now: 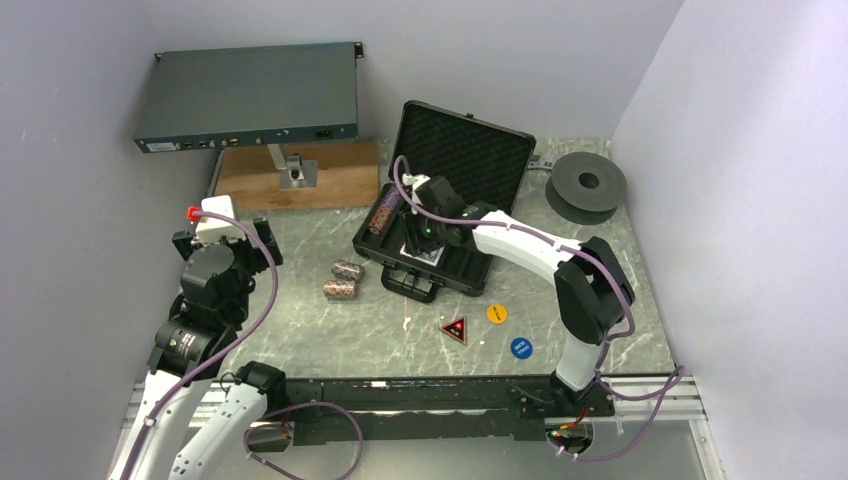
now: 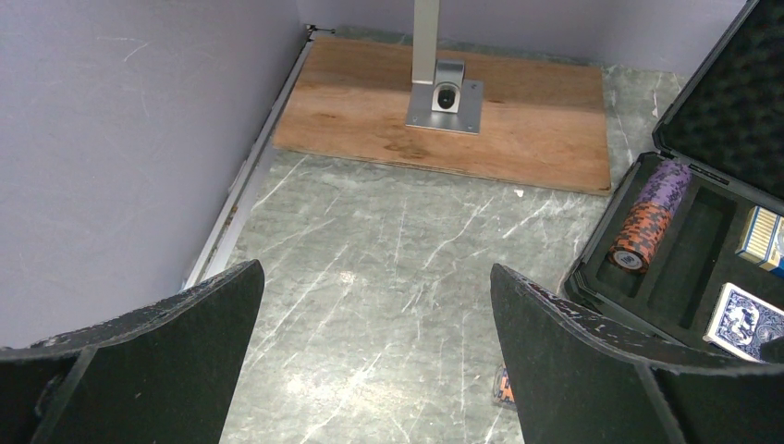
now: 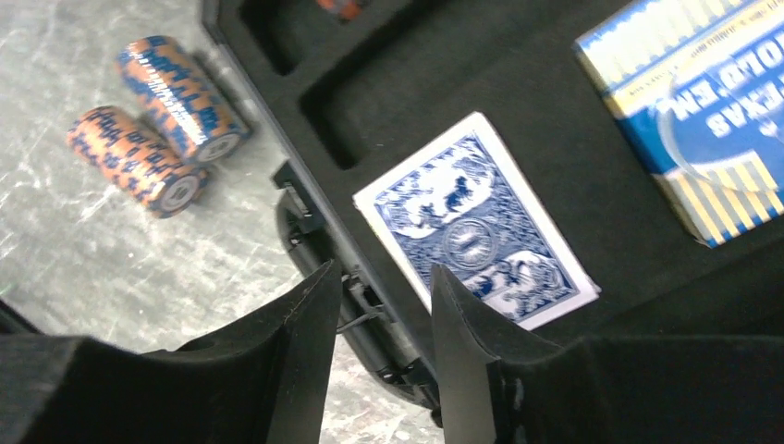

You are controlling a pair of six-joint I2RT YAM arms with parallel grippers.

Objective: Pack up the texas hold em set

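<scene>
We see a grey stone table with pale walls all round. Our right claw hangs over the near edge of the black briefcase. Its jaws stand a little apart, with nothing in them. Just past its tips a blue card deck lies flat in the foam, beside a boxed deck. One long chip roll sits in its slot. Our left claw is wide and empty, well apart from the case.

We think the cards are packed (or nearly). Out on the table lie two chip rolls, a red-triangle button, an orange button and a blue button. Next, we think, a claw must open wider and grip a roll across its sides, so it cannot roll away.
</scene>
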